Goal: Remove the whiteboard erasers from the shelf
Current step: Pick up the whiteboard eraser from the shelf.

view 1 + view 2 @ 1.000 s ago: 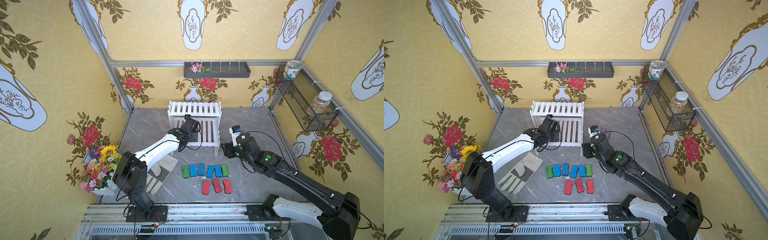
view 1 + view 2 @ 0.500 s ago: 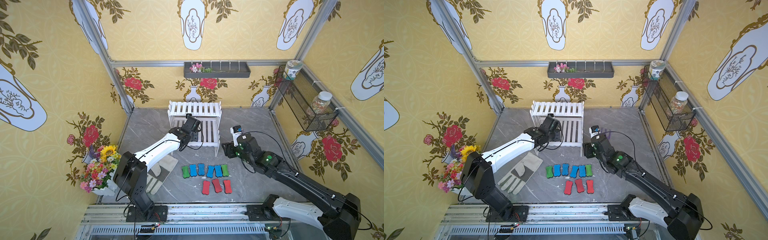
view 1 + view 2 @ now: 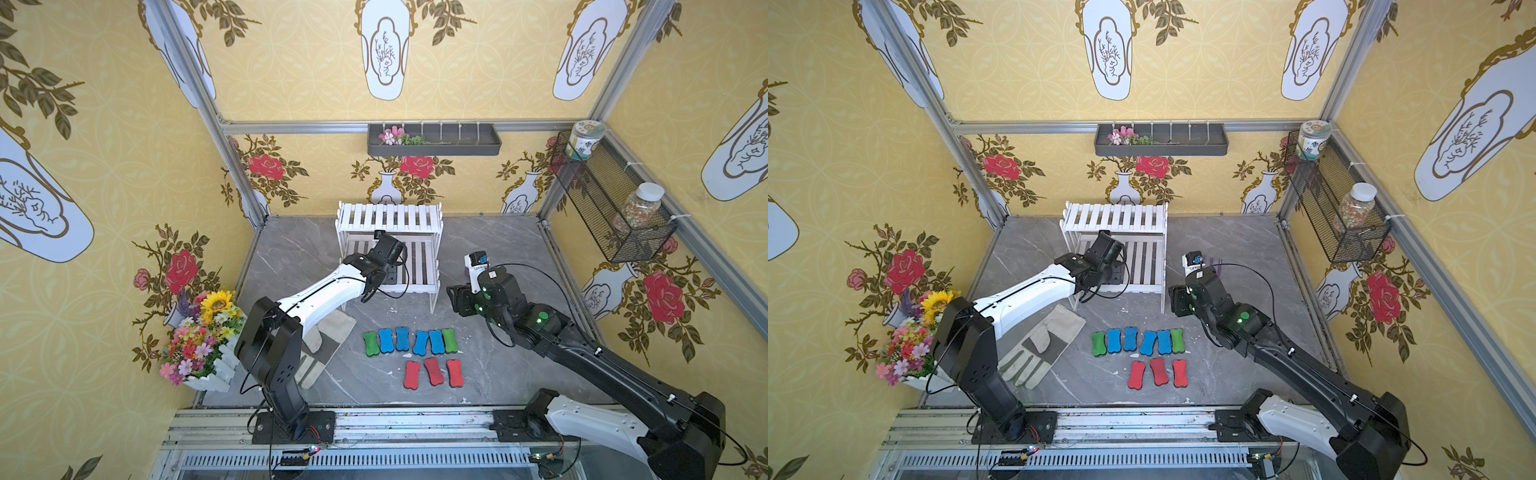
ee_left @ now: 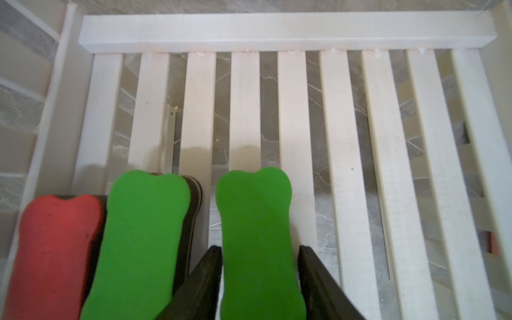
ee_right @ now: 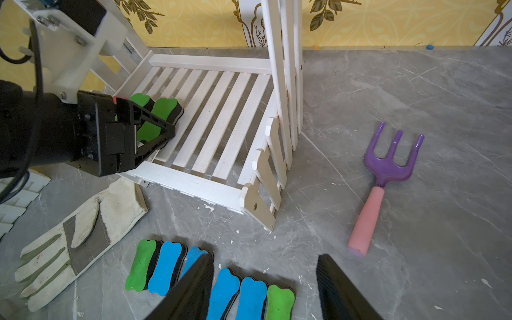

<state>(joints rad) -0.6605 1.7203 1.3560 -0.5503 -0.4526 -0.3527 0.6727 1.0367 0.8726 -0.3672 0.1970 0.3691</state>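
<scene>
Since a second ago, my left gripper (image 4: 259,249) has narrowed on the shelf's (image 4: 288,36) lower tier. Its fingers (image 4: 210,266) clamp a green eraser (image 4: 257,216) at the waist, one on each side. Alongside lie a second green eraser (image 4: 144,230) and a red eraser (image 4: 55,243). My right gripper (image 5: 264,260) hangs spread and empty above nine erasers (image 3: 421,342) lying on the floor (image 3: 498,374).

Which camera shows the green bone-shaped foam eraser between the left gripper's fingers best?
Left wrist: the green bone-shaped foam eraser sits large between the jaws of the left gripper. Right wrist shows it partly behind that gripper; top views hide it.
</scene>
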